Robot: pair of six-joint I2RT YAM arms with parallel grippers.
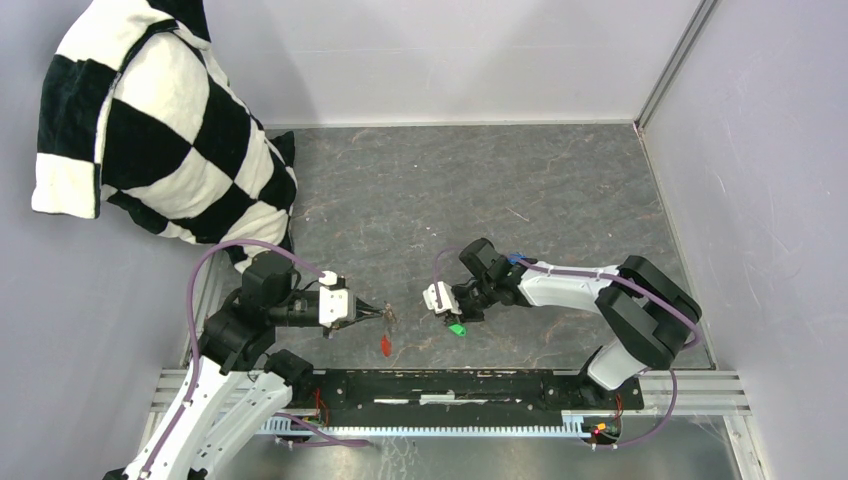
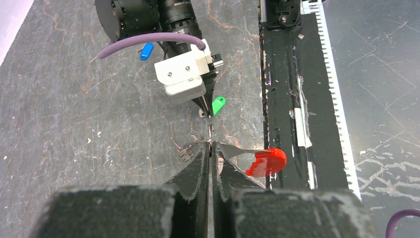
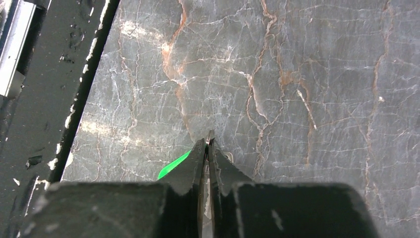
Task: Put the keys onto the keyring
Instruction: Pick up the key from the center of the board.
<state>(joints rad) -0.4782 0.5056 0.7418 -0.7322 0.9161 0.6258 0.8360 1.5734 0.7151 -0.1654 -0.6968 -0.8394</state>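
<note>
My left gripper point(image 2: 212, 146) is shut on the keyring point(image 2: 210, 133), holding its thin metal ring edge-on above the table. The red tag point(image 2: 267, 161) hangs to the right of the tips and the short grey chain point(image 2: 187, 151) to the left. From above, the left gripper point(image 1: 385, 314) and red tag point(image 1: 385, 345) sit left of centre. Just beyond, my right gripper point(image 3: 208, 141) is shut on the green key point(image 3: 174, 165), whose head sticks out to the left; a metal bit pokes past the tips. This gripper point(image 1: 450, 316) faces the left one, a short gap apart. The blue key point(image 2: 146, 50) lies on the table beside the right arm.
A black-and-white checkered pillow point(image 1: 150, 120) leans in the back left corner. The black rail point(image 1: 450, 385) with the arm bases runs along the near edge. Grey walls point(image 1: 770, 180) close off the marbled table point(image 1: 450, 190) at back and right.
</note>
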